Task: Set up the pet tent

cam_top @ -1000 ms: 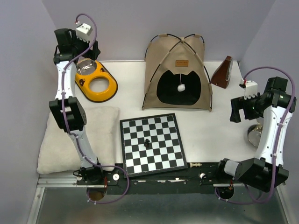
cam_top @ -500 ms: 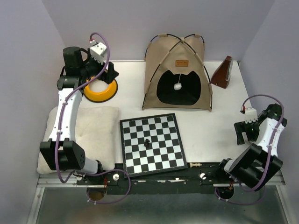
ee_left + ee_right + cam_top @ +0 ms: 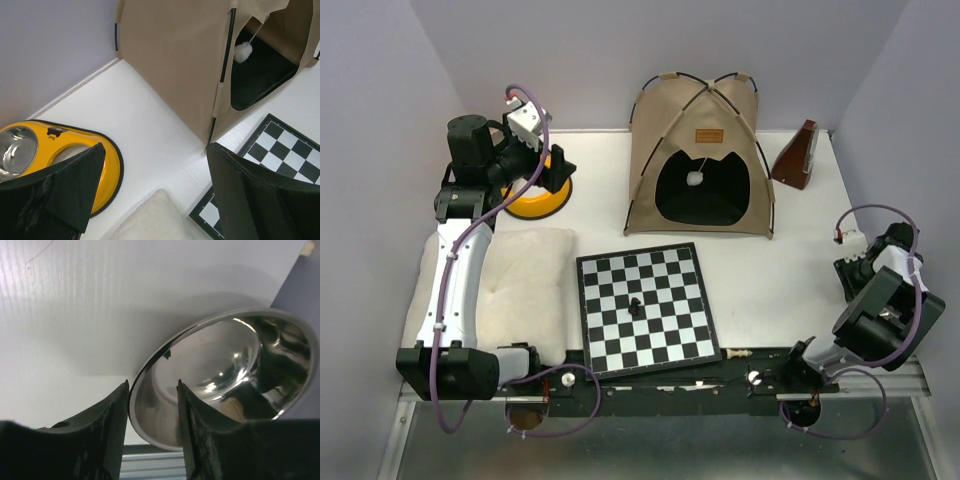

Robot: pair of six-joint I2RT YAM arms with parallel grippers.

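Observation:
The pet tent (image 3: 700, 150) stands upright at the back centre: tan fabric, two crossing black poles, a brown label (image 3: 709, 136) and a white pom-pom (image 3: 695, 179) hanging in its dark doorway. The left wrist view shows the tent's side wall (image 3: 180, 55) and the pom-pom (image 3: 243, 52). My left gripper (image 3: 555, 170) hovers open over the yellow feeder, well left of the tent, with nothing between its fingers (image 3: 155, 150). My right gripper (image 3: 848, 270) is low at the right table edge. Its jaws (image 3: 152, 390) straddle the rim of a steel bowl (image 3: 225, 365), with a gap left.
A chessboard (image 3: 645, 308) with one black piece (image 3: 635, 306) lies in front of the tent. A fluffy white cushion (image 3: 525, 290) lies at the left, a yellow feeder (image 3: 535, 198) behind it. A brown metronome (image 3: 797, 156) stands right of the tent.
My left arm swung from the back left corner out over the yellow feeder. My right arm dropped back to the bowl at the right edge and its jaws narrowed. The pom-pom has swung left.

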